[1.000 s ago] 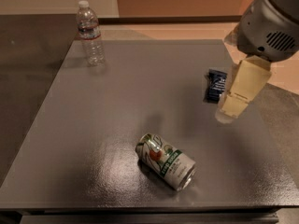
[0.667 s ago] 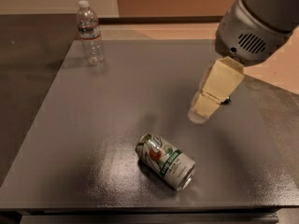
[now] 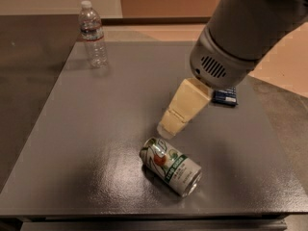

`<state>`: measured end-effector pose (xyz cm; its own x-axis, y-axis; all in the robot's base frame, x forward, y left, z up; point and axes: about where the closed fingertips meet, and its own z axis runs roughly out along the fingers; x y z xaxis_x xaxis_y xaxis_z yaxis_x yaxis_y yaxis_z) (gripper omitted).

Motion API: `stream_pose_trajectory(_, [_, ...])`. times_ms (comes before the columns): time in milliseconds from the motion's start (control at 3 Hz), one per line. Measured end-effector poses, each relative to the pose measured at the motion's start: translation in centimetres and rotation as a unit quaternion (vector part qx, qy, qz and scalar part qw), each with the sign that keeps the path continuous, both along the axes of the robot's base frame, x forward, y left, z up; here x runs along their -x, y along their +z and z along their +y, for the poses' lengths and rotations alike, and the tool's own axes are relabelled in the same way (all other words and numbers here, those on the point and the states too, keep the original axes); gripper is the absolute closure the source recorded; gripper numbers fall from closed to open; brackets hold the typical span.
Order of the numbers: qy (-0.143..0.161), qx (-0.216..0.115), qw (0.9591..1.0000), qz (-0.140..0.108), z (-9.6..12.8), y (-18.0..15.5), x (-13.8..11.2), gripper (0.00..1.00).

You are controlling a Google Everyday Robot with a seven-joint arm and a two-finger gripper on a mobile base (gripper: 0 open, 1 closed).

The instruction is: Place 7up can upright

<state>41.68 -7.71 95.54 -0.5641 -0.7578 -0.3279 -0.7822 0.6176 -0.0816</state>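
7up can (image 3: 171, 166) lying on its side near the table's (image 3: 96, 129) front edge, pincer (image 3: 167, 129) just beyond the can's far end, pincer state cannot be told, water bottle (image 3: 93, 34) upright at far left corner.

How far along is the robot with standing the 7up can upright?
Nothing is done yet: the 7up can lies on its side on the table. In hand: the gripper hovers just beyond the can's far end, apparently not touching. Left: grasp the can, turn it upright, release it.
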Motion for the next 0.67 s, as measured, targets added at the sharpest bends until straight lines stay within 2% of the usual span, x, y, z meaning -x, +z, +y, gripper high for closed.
stream_pose_trajectory(333, [-0.059, 0.015, 0.998, 0.016, 1.01, -1.5, 1.2, 0.0])
stream_pose_trajectory(667, [-0.084, 0.007, 0.9964, 0.015, 1.23, -0.99, 1.41, 0.0])
